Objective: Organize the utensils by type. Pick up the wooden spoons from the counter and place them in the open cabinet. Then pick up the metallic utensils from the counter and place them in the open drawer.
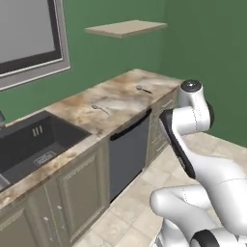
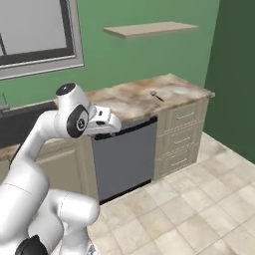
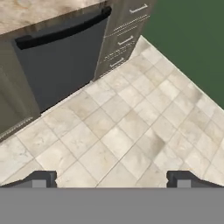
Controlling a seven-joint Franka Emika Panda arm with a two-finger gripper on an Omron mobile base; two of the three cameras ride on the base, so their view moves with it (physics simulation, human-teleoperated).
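Two metallic utensils lie on the marbled counter point(image 1: 120, 99). An all-grey spoon point(image 1: 101, 109) rests near the middle, and a round-headed one with a thin black handle point(image 1: 144, 89) point(image 2: 156, 95) lies toward the far end. My gripper point(image 3: 111, 180) is open and holds nothing. It hangs in front of the counter, well short of both utensils, and looks down at the tiled floor point(image 3: 131, 127). The wooden spoons, the open cabinet and the open drawer are out of view.
A dark sink point(image 1: 34, 142) is set in the counter at the left. A dark dishwasher front point(image 2: 124, 159) sits below the counter, with closed beige drawer fronts point(image 2: 184, 117) to its right. A bare tan shelf point(image 2: 149, 29) hangs on the green wall.
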